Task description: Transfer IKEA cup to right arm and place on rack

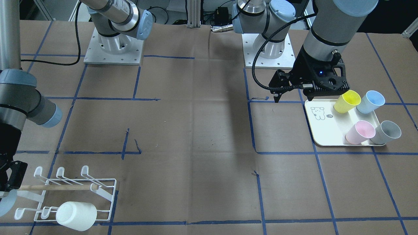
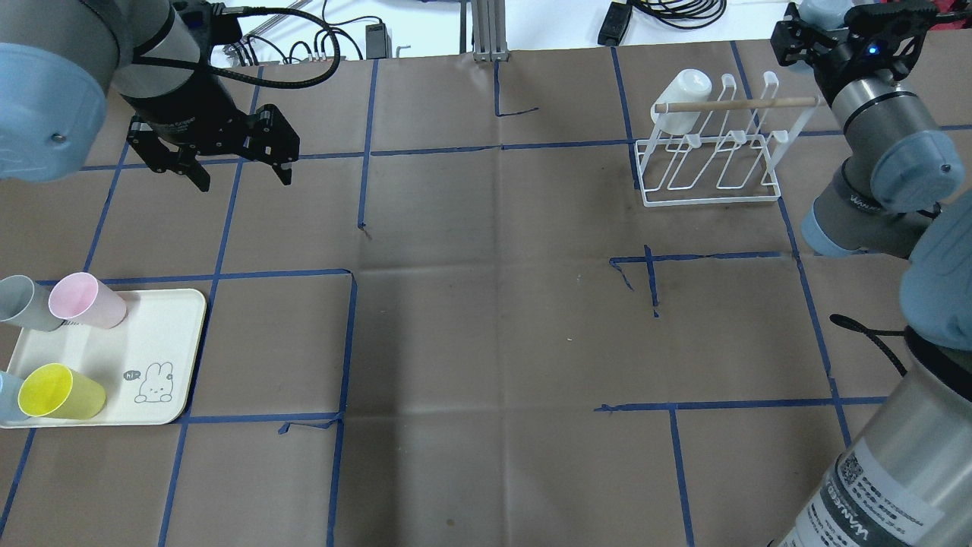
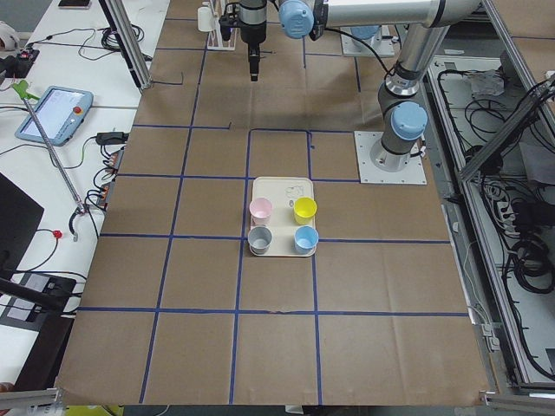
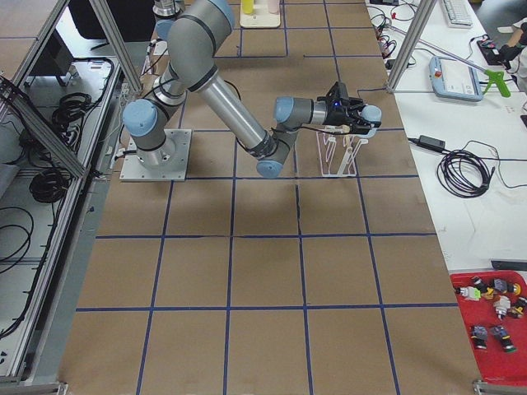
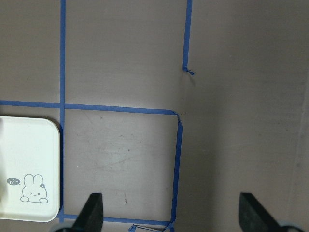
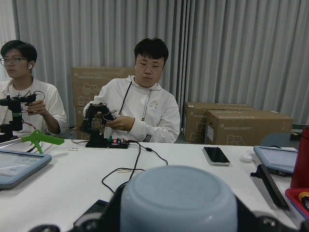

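Note:
In the right wrist view a pale blue IKEA cup (image 6: 178,195) fills the bottom, its base facing the camera, and my right gripper (image 6: 178,220) is shut on it. The right arm (image 2: 873,99) holds this cup level at the end of the rack (image 2: 714,163), by the wooden dowel (image 2: 736,104). A white cup (image 2: 683,91) hangs upside down on one rack prong. My left gripper (image 2: 237,169) hovers open and empty above the table beyond the cream tray (image 2: 163,334); its fingertips (image 5: 91,215) show wide apart in the left wrist view.
The tray (image 1: 323,130) carries a yellow cup (image 1: 346,101), a blue cup (image 1: 370,101), a pink cup (image 1: 360,132) and a grey cup (image 1: 386,132). Blue tape lines grid the brown table. Two people sit at a white desk past the rack, among boxes and cables.

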`<move>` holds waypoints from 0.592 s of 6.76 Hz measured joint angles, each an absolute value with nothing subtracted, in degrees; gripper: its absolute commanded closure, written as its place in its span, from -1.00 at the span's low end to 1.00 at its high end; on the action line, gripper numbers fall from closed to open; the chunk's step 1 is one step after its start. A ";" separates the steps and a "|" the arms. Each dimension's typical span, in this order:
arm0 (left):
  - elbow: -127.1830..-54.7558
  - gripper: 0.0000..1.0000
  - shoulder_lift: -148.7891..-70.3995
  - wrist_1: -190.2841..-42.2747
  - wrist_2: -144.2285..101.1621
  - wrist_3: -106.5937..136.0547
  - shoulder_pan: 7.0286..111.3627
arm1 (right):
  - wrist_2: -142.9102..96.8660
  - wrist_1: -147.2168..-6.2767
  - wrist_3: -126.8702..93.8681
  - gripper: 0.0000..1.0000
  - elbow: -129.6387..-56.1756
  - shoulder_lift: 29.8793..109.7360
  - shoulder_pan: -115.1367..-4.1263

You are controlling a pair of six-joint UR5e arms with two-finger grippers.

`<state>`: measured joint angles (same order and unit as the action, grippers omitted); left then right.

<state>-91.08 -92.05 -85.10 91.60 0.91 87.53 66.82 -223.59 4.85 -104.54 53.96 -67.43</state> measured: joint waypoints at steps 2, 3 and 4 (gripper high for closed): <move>-91.03 -1.00 -91.69 -84.74 91.18 1.19 87.54 | 65.75 -223.52 4.76 0.52 -101.63 50.83 -67.52; -90.73 -1.00 -91.95 -84.72 90.63 1.25 87.54 | 65.30 -223.36 4.75 0.53 -101.13 49.86 -67.66; -90.60 -1.00 -92.01 -84.72 90.37 1.29 87.54 | 65.15 -223.24 4.75 0.54 -101.05 49.30 -67.82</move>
